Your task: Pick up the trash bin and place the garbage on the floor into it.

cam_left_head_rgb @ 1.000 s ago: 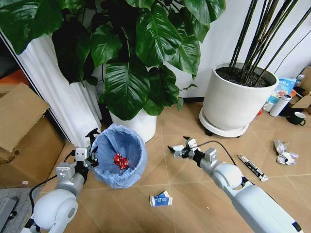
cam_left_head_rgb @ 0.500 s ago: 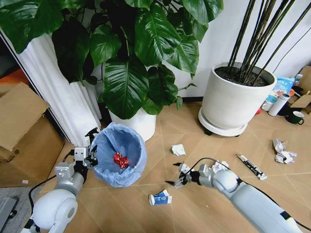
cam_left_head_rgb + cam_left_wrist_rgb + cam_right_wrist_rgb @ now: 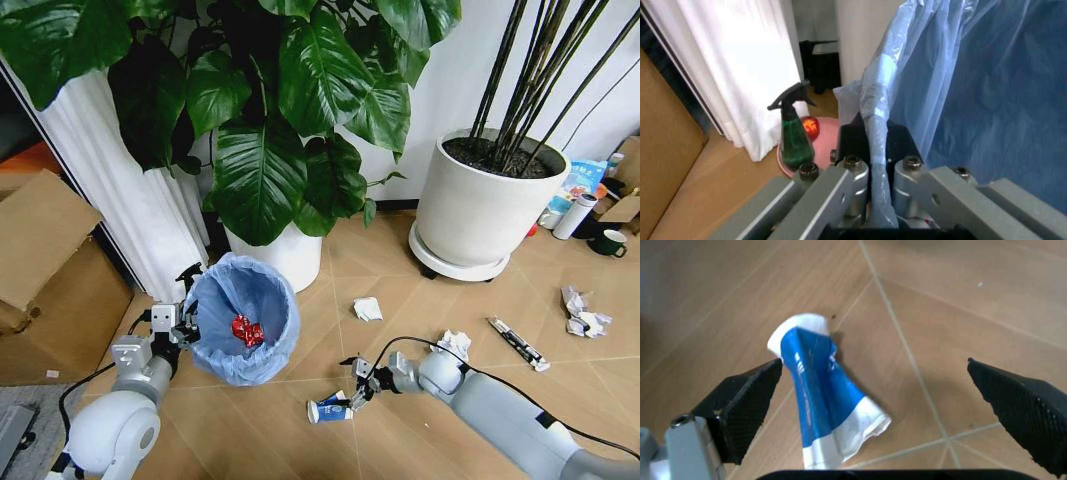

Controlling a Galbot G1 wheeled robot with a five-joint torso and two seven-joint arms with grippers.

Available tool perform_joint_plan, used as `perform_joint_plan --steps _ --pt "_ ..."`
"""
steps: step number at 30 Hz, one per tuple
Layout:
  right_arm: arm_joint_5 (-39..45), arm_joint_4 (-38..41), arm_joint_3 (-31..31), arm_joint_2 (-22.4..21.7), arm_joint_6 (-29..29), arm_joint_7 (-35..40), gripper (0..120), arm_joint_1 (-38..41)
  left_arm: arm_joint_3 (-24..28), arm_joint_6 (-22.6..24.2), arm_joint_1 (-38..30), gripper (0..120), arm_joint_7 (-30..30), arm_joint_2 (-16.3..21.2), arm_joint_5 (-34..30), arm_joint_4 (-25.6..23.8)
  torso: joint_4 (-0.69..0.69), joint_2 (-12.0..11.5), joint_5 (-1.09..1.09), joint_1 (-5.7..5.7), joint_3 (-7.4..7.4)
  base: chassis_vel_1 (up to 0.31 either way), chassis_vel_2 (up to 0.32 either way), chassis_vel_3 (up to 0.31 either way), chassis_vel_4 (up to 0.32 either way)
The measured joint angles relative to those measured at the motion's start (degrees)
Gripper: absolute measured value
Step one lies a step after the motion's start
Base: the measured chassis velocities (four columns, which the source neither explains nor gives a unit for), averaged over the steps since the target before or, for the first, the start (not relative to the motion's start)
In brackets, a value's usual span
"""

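1. Right pincer (image 3: 352, 392): low over the floor, fingers spread wide and gripping nothing. In the right wrist view, black ridged pads (image 3: 747, 407) standing far apart, one at each side of the target.
2. Flattened blue-and-white paper packet (image 3: 330, 410): lying flat on the tan wood-look floor tiles (image 3: 420, 290), just beside the right pincer and toward the robot's left of it. Seen again at (image 3: 823, 410), nearer one pad than the other, so off-centre in the gap. Long axis running roughly crosswise to the line between the pads; judged a favourable lie for closing across the narrow width, once the pincer is shifted over it and lowered.
3. Left pincer (image 3: 873, 172): clenched on the rim of the small round trash bin lined with crinkly light-blue plastic (image 3: 243, 318); bag film (image 3: 877, 120) pinched between the fingers. Mouth of bin facing up, near the packet on the robot's left. Crumpled red wrapper (image 3: 244, 331) already inside.
4. Crumpled white paper wad (image 3: 367, 309): on the floor beyond the right pincer, apart from it.
5. Second white paper wad (image 3: 455, 345): beside the right forearm.
6. Black-and-white stick wrapper (image 3: 518, 343) and further white paper wads (image 3: 583, 312): well apart, far right.
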Motion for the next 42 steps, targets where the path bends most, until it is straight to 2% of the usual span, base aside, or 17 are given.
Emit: perform_joint_plan --steps 8,21,25,27,29,31,34,35,38,39,42 --pt "-1.1 -5.0 -1.9 2.6 1.5 -0.1 100 0.9 0.3 0.0 -0.3 0 0.0 -0.2 0.0 0.3 -0.01 0.0 0.02 0.00 0.00 0.000 0.000 0.000 0.000" --pt "-3.4 -10.0 -1.0 7.8 2.4 0.4 99 0.4 0.2 0.0 0.0 0 0.0 0.0 0.1 0.0 0.00 0.0 0.00 0.00 0.00 0.000 0.000 0.000 0.000" --pt "-3.8 -11.1 -0.9 8.2 2.6 0.5 87 0.1 0.2 0.0 0.0 0 0.0 0.0 0.1 -0.2 0.00 0.0 -0.01 0.00 0.00 0.000 0.000 0.000 0.000" --pt "-3.8 -11.1 -0.9 8.2 2.6 0.5 87 0.1 0.2 0.0 0.0 0 0.0 0.0 0.1 -0.2 0.00 0.0 -0.01 0.00 0.00 0.000 0.000 0.000 0.000" --pt "-4.4 -11.4 -0.6 8.0 2.9 0.5 74 -0.5 0.1 0.0 0.0 0 0.0 0.0 0.1 -0.2 -0.01 0.0 0.01 0.00 0.00 0.000 0.000 0.000 0.000" --pt "-4.5 -11.5 -0.5 8.0 2.9 0.6 71 -0.6 0.1 0.0 0.0 0 0.0 0.0 0.1 -0.2 -0.01 0.0 0.00 0.00 0.00 0.000 0.000 0.000 0.000" --pt "-5.1 -11.9 -0.1 8.3 3.7 1.4 55 -1.4 0.1 0.0 0.0 0 0.0 0.0 0.1 -0.2 -0.01 0.0 0.01 0.00 0.00 0.000 0.000 0.000 0.000" --pt "-5.1 -11.9 -0.1 8.3 3.7 1.4 55 -1.4 0.1 0.0 0.0 0 0.0 0.0 0.1 -0.2 -0.01 0.0 0.01 0.00 0.00 0.000 0.000 0.000 0.000" --pt "-5.1 -11.9 0.4 8.5 3.9 1.8 41 -2.0 0.2 0.0 0.0 0 0.0 0.0 0.1 -0.2 -0.01 0.0 0.01 0.00 0.00 0.000 0.000 0.000 0.000" --pt "-5.1 -11.9 0.4 8.5 3.9 1.8 41 -2.0 0.2 0.0 0.0 0 0.0 0.0 0.1 -0.2 -0.01 0.0 0.01 0.00 0.00 0.000 0.000 0.000 0.000" --pt "-5.2 -11.8 0.8 8.5 3.9 2.1 29 -2.4 0.3 0.1 0.0 0 0.0 0.1 -0.1 -0.2 -0.01 0.0 0.00 0.00 -0.01 0.000 0.000 0.000 0.000"
